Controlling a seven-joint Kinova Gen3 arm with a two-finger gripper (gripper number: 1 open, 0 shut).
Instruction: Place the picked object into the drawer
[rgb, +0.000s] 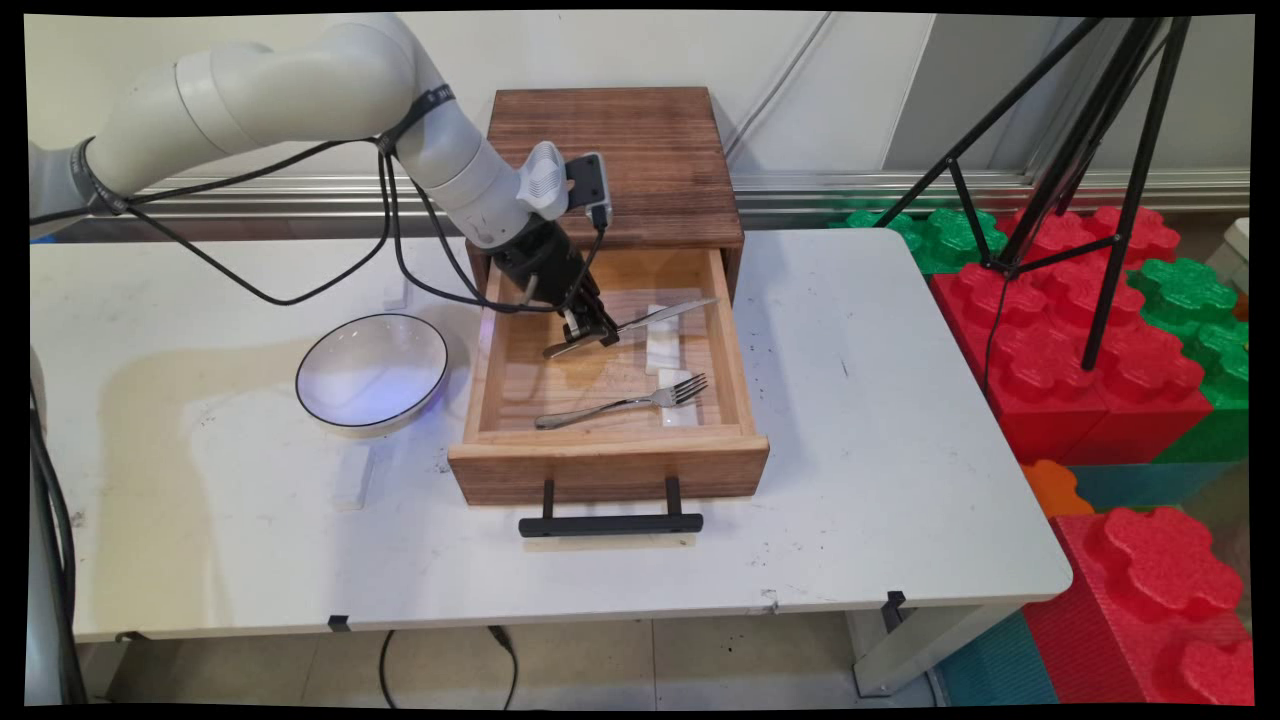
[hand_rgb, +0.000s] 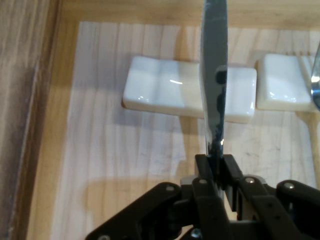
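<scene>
1. From my remote seat: the black two-finger gripper (rgb: 592, 328) has its fingers (hand_rgb: 202, 167) pinched tight on a slim silver table knife (rgb: 640, 323), gripping it on the handle side of its middle, with the blade sticking out past the fingertips.
2. The knife hangs inside the open light-wood drawer (rgb: 610, 465). Its blade sits over the white ceramic cutlery rest (hand_rgb: 160, 90); I can't tell if it's touching it or just above.
3. A second white rest (hand_rgb: 282, 90) lies just beside the first, with a silver fork (rgb: 622, 403) propped on it, handle toward the drawer's left.
4. The drawer is pulled out of a dark-wood box cabinet (rgb: 615, 150) and has a black bar handle (rgb: 610, 522).
5. On the white tabletop (rgb: 880, 420), left of the drawer, sits a white bowl with a dark rim (rgb: 372, 372).
6. Progress-wise: fork's settled, knife is in the grip, not set down.
7. Count: one knife, one fork, two rests, one bowl, one drawer.
</scene>
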